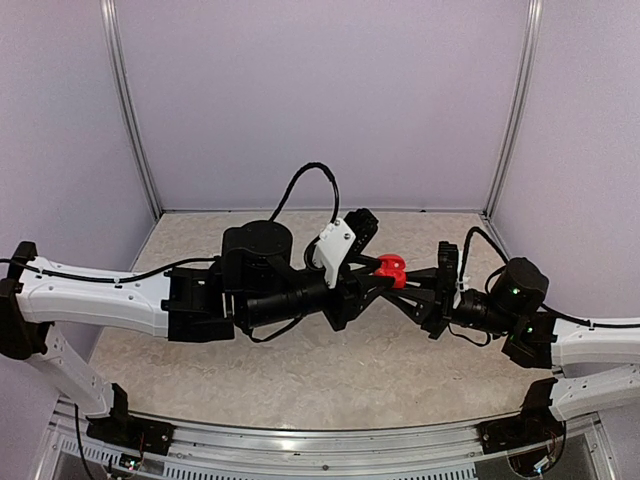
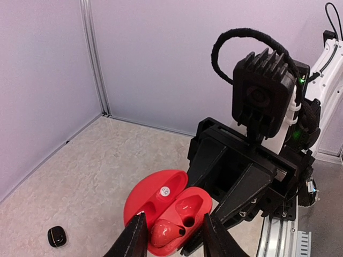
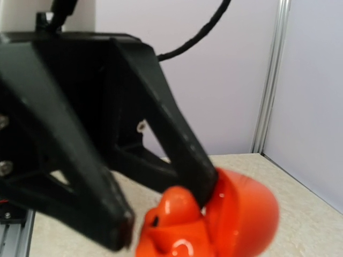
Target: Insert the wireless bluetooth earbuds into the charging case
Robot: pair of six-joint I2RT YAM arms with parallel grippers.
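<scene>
With left gripper (image 2: 174,238) parted and right gripper (image 1: 410,283) clamped on the charging case (image 2: 155,198), pinch the probably light, slick earbud (image 2: 165,234), lower centre, by its sides.

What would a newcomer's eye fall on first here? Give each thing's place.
The open red charging case, gripped by the right end effector above the table where both arms meet. A red earbud lies in its base, between the parted fingers of the left end effector. A small black object lies on the table, lower left in the left wrist view.
</scene>
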